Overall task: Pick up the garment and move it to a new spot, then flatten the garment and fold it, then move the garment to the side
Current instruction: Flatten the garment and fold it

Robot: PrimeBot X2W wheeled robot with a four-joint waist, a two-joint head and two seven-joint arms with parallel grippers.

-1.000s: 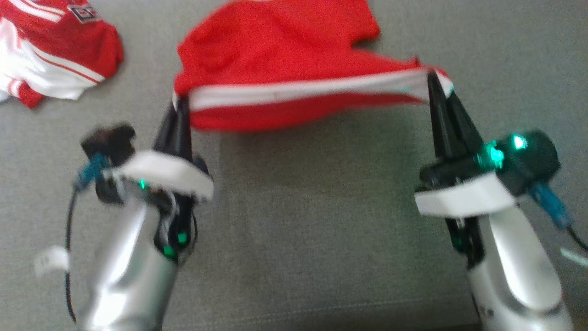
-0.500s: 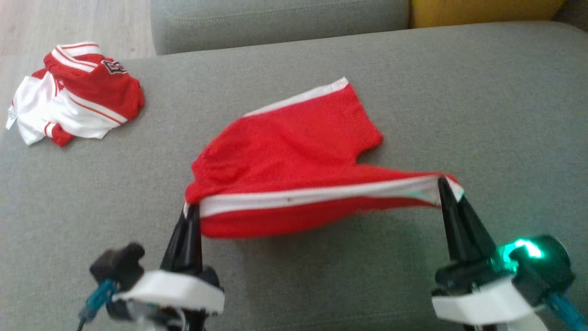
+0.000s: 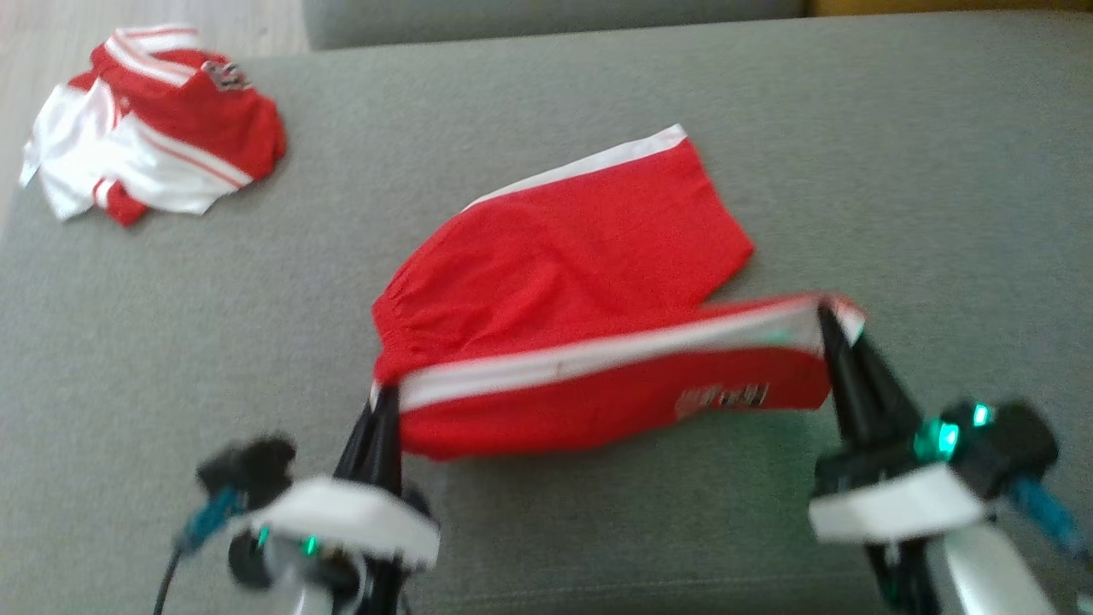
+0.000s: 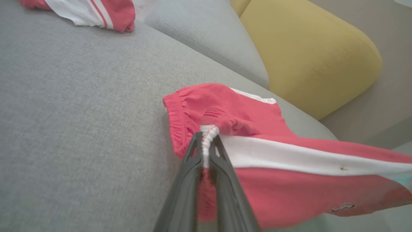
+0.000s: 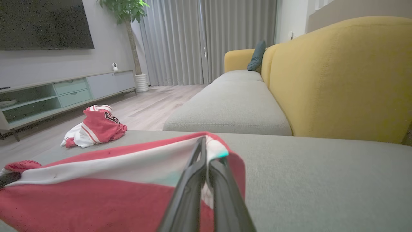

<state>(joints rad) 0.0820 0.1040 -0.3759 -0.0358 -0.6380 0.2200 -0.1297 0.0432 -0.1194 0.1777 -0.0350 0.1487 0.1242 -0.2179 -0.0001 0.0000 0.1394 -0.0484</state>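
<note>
Red shorts (image 3: 564, 282) clamped: left tool (image 3: 384, 403), right tool (image 3: 827, 320)

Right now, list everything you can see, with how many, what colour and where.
shorts: one, red with white stripe, stretched between both end effectors
jersey: one, red and white, crumpled at seat's far left
sofa seat: one, grey, under both garments
backrest: one, yellow, behind the seat
television: one, black, on the wall
plant: one, green, beside the curtains
left end effector: one, dark, shut on shorts' waistband
right end effector: one, dark, shut on shorts' other end
</note>
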